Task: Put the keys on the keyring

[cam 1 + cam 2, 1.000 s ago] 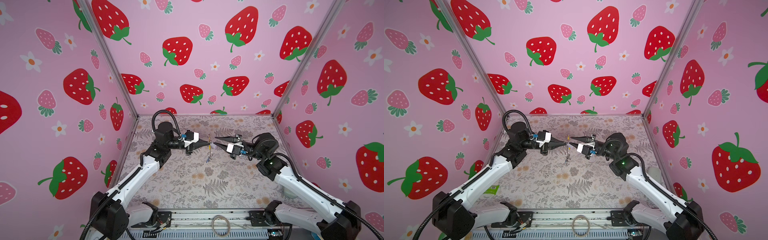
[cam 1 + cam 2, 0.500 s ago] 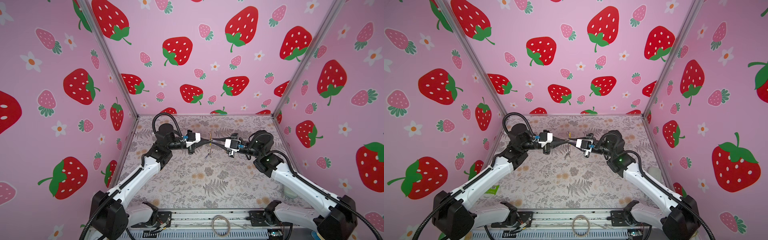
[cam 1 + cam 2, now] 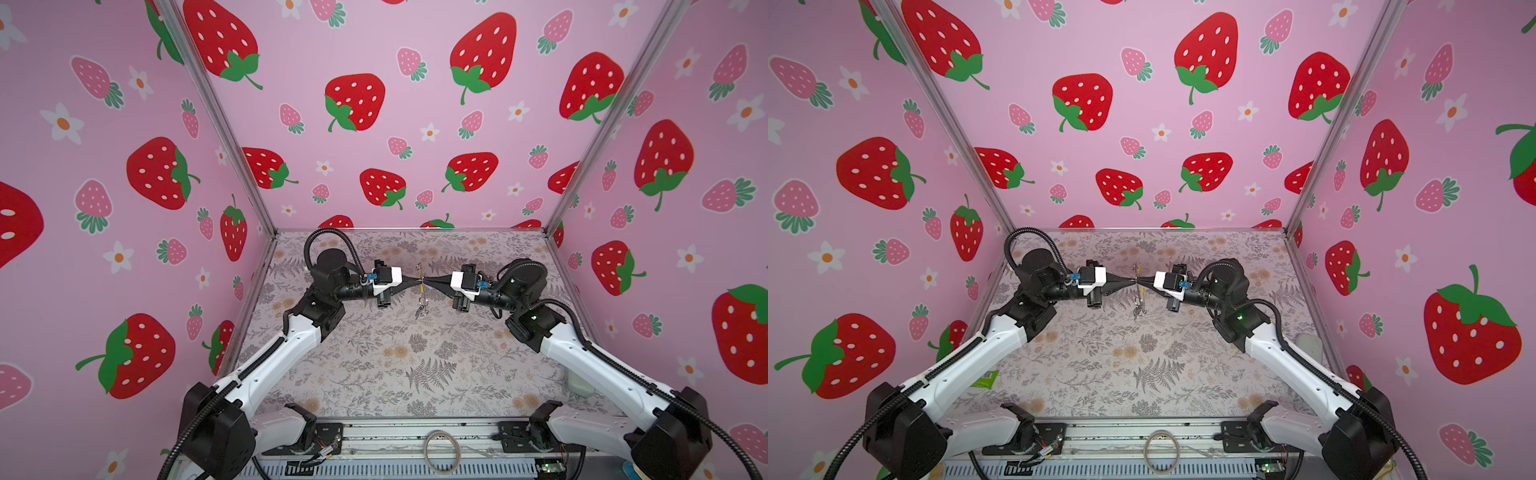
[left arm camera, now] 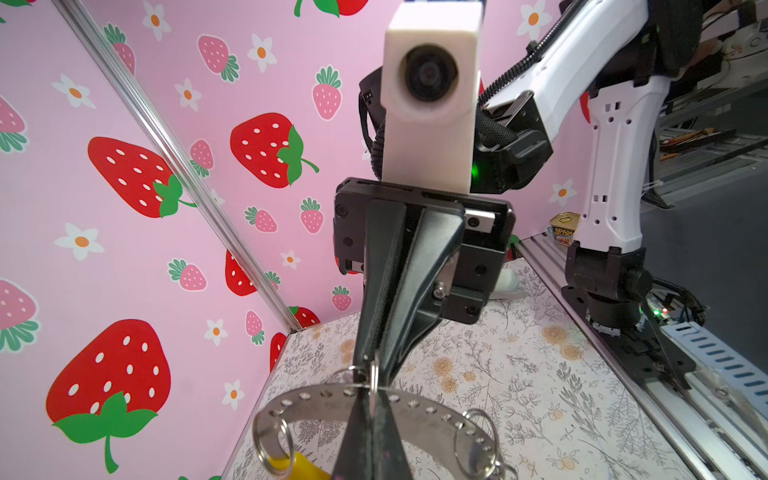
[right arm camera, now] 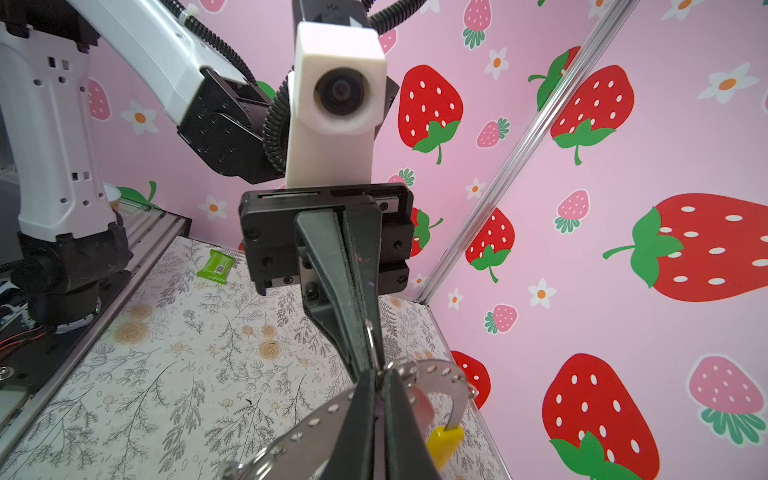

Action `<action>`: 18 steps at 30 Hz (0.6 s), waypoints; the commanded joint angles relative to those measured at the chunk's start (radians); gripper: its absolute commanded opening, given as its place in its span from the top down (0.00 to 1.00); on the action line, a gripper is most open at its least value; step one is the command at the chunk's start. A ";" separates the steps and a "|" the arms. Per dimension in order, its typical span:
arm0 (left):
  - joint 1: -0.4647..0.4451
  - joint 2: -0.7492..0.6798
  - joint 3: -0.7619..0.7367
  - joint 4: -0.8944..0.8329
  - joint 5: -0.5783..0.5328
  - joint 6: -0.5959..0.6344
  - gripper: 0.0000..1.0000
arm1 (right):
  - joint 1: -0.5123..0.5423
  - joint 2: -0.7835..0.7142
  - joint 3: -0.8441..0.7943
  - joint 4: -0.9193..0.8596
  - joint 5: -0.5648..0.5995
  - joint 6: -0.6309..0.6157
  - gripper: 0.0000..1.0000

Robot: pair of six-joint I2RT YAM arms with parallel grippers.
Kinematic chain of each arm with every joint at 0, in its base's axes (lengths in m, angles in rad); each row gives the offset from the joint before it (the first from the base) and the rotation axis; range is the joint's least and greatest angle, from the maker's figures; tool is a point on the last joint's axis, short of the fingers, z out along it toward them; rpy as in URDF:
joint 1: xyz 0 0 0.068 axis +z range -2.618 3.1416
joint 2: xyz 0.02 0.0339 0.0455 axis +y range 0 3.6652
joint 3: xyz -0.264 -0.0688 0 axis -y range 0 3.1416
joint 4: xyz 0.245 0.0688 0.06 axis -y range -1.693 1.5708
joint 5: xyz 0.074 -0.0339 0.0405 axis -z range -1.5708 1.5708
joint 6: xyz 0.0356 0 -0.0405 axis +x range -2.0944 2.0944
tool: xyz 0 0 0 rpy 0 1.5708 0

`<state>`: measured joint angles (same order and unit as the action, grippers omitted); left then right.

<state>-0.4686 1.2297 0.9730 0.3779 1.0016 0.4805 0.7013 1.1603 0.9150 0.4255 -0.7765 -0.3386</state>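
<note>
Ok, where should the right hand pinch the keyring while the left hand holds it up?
Probably on the perforated flat band of the keyring, mid-arc between the side loops, coming head-on opposite the left hand. The thin band hangs in the air; some loops and yellow section sit off to the sides, but one loop is right at the pinch.

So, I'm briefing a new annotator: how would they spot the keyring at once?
Above the middle of the floral table, the left hand and right hand meet tip to tip. The keyring is the perforated metal band pinched between them, carrying wire loops and a yellow piece; the plain hoop on the front rail has neither.
</note>
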 commanded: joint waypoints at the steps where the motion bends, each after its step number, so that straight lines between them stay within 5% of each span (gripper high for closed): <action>1: -0.011 -0.029 0.000 0.006 -0.012 0.047 1.00 | 0.000 0.006 0.028 -0.004 -0.043 0.010 0.95; 11: -0.016 -0.039 0.056 -0.227 -0.098 0.196 1.00 | -0.009 0.006 0.042 -0.065 -0.022 -0.016 1.00; 18: -0.017 -0.050 0.117 -0.436 -0.199 0.299 0.74 | -0.011 0.026 0.114 -0.248 0.033 -0.082 1.00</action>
<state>-0.4828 1.2011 1.0321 0.0673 0.8555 0.6987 0.6907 1.1854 0.9825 0.2523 -0.7547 -0.3801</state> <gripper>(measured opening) 0.244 0.039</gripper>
